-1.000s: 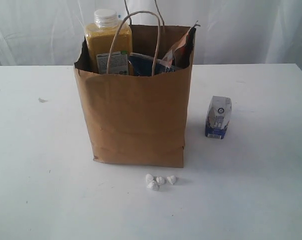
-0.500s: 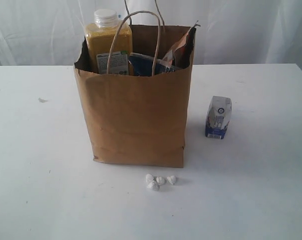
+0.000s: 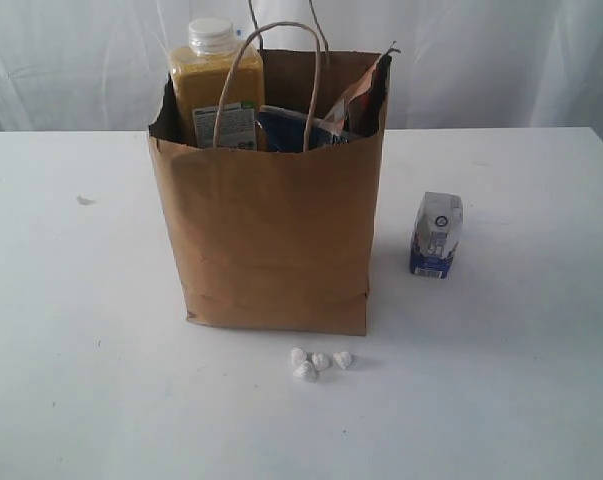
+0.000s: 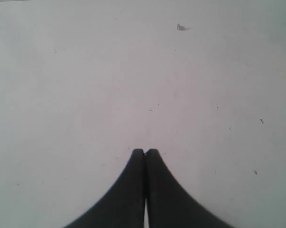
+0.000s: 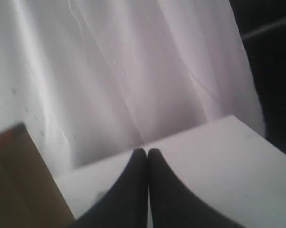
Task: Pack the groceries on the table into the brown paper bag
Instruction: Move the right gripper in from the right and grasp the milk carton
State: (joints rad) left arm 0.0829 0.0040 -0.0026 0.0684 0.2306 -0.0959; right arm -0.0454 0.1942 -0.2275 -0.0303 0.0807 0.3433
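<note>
Nothing has moved this past second: carton (image 3: 436, 235) sits right of the bag (image 3: 271, 240), lumps (image 3: 319, 363) just in front, bottle (image 3: 216, 85) inside. The left claw (image 4: 145, 151) and right claw (image 5: 141, 151) are pinched shut, empty (packing looks paused).

Upright brown paper bag (image 3: 271, 240) at center of white table (image 3: 81, 350). Inside, approx. 11 o'clock, yellow-grain bottle (image 3: 213, 95) w/ white cap pokes above rim. Brown-red pouch (image 3: 356, 100) leans at 1 o'clock, dark blue packet (image 3: 291, 128) btwn them. Small blue-white carton (image 3: 436, 235) stands near bag at 3 o'clock. Tiny white lumps (image 3: 319, 363) cluster at 6 o'clock, just beside bag's base.
</note>
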